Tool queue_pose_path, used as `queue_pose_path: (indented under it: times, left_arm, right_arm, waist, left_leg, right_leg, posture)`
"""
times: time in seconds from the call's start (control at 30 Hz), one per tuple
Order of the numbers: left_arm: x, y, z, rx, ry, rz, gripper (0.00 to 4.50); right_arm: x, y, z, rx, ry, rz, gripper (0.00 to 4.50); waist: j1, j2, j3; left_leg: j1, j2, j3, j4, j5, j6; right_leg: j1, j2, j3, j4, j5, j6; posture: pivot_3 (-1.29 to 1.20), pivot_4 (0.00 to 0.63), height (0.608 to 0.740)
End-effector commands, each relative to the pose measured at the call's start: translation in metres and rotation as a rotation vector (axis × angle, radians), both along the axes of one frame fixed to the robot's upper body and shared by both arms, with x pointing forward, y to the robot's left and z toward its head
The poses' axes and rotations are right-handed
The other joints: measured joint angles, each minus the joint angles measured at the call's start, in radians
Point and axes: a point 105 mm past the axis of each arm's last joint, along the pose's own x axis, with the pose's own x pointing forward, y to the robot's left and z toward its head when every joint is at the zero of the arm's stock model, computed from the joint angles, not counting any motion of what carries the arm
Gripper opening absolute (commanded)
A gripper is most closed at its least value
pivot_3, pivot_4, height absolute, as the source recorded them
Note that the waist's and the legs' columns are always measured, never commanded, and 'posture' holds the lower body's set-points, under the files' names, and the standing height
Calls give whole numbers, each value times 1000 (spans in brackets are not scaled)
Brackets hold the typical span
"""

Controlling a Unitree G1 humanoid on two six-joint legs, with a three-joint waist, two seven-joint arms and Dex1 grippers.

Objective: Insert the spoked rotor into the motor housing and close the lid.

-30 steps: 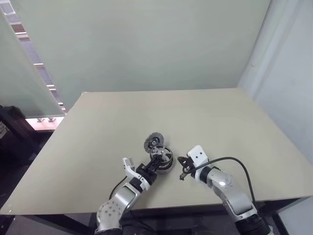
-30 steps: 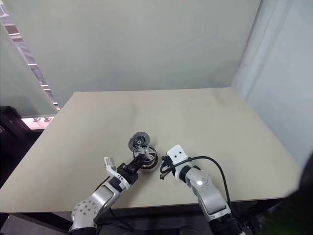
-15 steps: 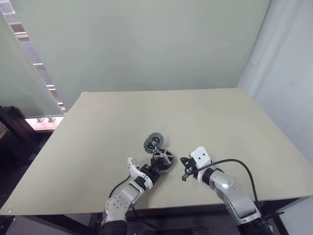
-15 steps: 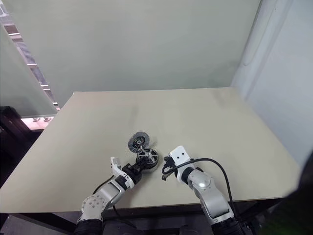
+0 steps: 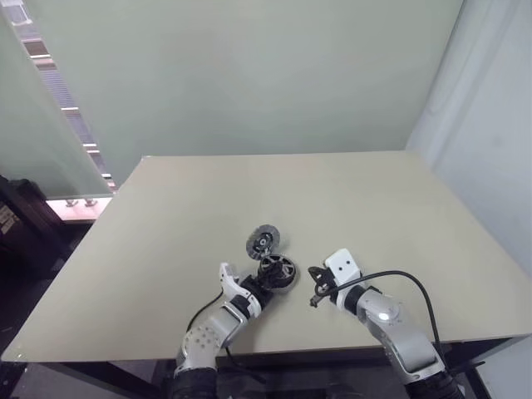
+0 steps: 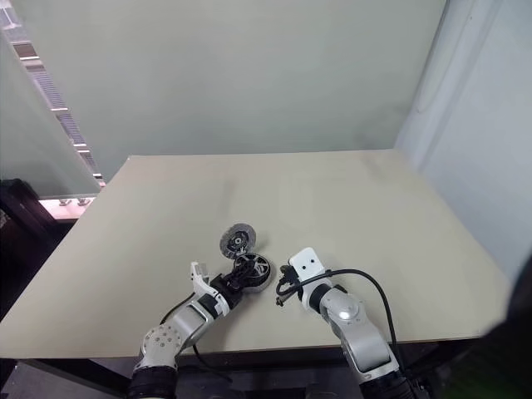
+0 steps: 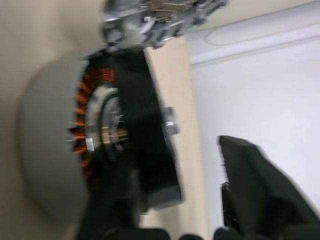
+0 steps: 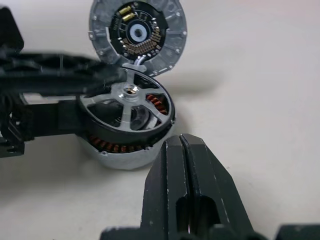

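Rotor (image 8: 127,112) sits tilted on housing (image 8: 117,150), left gripper (image 5: 259,287) spread around it, right gripper (image 8: 187,160) pressed together.

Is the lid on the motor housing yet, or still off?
Off. The lid stands nearly upright on its edge behind the motor housing, whose spoked rotor shows uncovered.

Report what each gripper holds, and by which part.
Nothing is gripped. The left gripper stands open astride the spoked rotor at its rim, one finger clear of it; the right gripper is shut and empty.
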Motion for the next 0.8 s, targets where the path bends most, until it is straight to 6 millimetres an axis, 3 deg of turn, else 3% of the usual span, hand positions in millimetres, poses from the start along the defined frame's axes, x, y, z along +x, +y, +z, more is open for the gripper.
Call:
queue_pose_path:
  times: [0.03,0.3,0.53,0.8]
  left_arm:
    - [5,-2,10,58,-21,-12,3308]
    - [-7,0,36,170,-48,-138,3308]
    - [-16,15,55,294,-61,-189,3308]
    - [-41,31,60,364,-55,-248,3308]
  right_arm:
    - [4,1,14,25,-52,-4,0]
    - [6,2,12,25,-49,-3,0]
    - [9,5,12,25,-50,11,0]
    - [10,5,11,19,-51,24,0]
  waist:
    - [0,0,0]
    - [-4,-1,1]
    - [-3,-1,1]
    - [0,-1,1]
  left_leg:
    - [0,0,0,0,1,0]
    - [-1,0,-1,-2,1,0]
    - [-9,0,-1,-2,4,-6]
    - [-12,-1,-1,-1,4,-7]
  right_leg:
    - [0,0,0,0,0,0]
    - [-2,0,1,0,0,0]
    - [-11,0,2,1,0,0]
    - [-16,0,2,4,0,0]
  posture:
    - [0,0,740]
    - [0,0,740]
    - [0,0,740]
    - [0,0,740]
